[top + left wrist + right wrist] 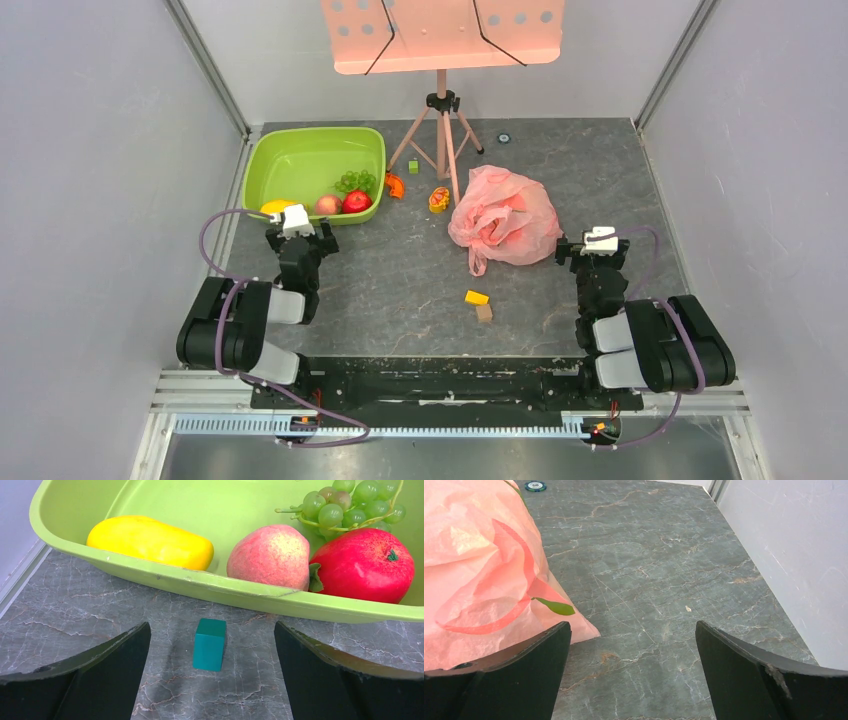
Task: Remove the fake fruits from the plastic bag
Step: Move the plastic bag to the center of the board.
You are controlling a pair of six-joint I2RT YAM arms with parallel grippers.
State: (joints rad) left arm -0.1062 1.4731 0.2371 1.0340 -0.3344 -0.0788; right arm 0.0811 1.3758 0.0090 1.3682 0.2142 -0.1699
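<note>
Left gripper (211, 630): jaws spread wide, holding nothing. It is low over the table, just short of the near rim of the lime-green basin (300, 155), with a teal cube (210, 644) on the table between the fingers, apart from both.

Right gripper (632, 627): jaws likewise spread, empty. Its left finger sits just beside the lower right edge of the plastic bag (474, 570); whether they touch cannot be told.

Fake fruits (356, 201) in view all lie in the basin, along its near wall: a yellow mango (150, 541), a peach (270, 556), a red fruit (362, 566) and a grape bunch (350, 505) behind them.

The bag lies crumpled and puffed on the table at right of centre. Its mouth is not visible and its contents cannot be seen from any view.

Judgement: this is between picks, with neither arm engaged. Whether any fruit remains inside is open.

The next move probably calls for the right gripper to find a handle or the mouth, and to lift or spread the thin film so the inside shows. The left could then reach in. The crinkly film may bunch or drag.
</note>
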